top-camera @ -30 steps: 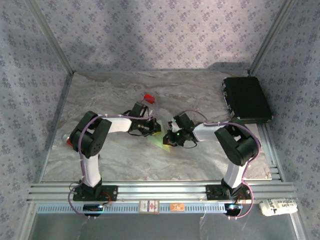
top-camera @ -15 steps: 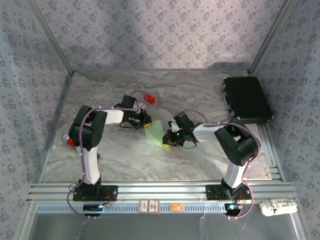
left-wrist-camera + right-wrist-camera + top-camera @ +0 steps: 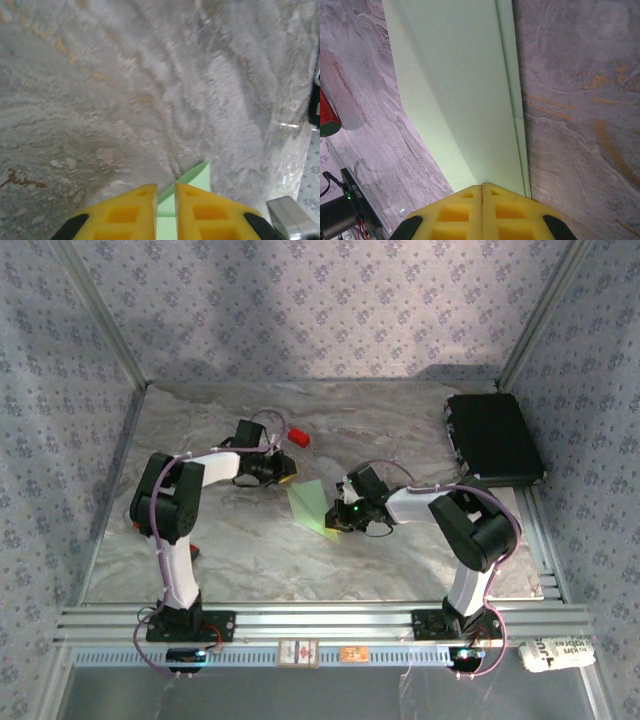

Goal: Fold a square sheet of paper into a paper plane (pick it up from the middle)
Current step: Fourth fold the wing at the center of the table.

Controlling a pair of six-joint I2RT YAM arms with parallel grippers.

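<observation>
The right tool [image 3: 482, 187] is clenched. Its yellow fingertips are pressed flat together with no gap, and they pinch the near edge of the sheet of paper [image 3: 460, 90]. From that pinch the pale-green sheet runs away from the wrist camera as a long panel, with a narrow folded strip layered along its right side. Its left side is a lighter strip beside a shaded band on the sheet itself. From above, the sheet is a creased, slanted shape at mid-bench, between the two tools.

The left tool [image 3: 166, 189] sits just off the sheet's far-left corner. Its yellow fingers [image 3: 200, 200] are released to a narrow slit. Green paper shows through the slit and past the tips, with one pointed corner poking out to the right.

A small red block [image 3: 298, 435] lies farther back than the sheet and slightly left, well apart from it. A black case [image 3: 493, 438] lies flat far to the sheet's right, by the bench edge. Nearer than the sheet, on the metal front rail, are a pale label [image 3: 298, 652] and an orange label [image 3: 352, 653], their print too small to read. Right of them lies a white wrapper [image 3: 555, 653] with dark lettering, also illegible.
</observation>
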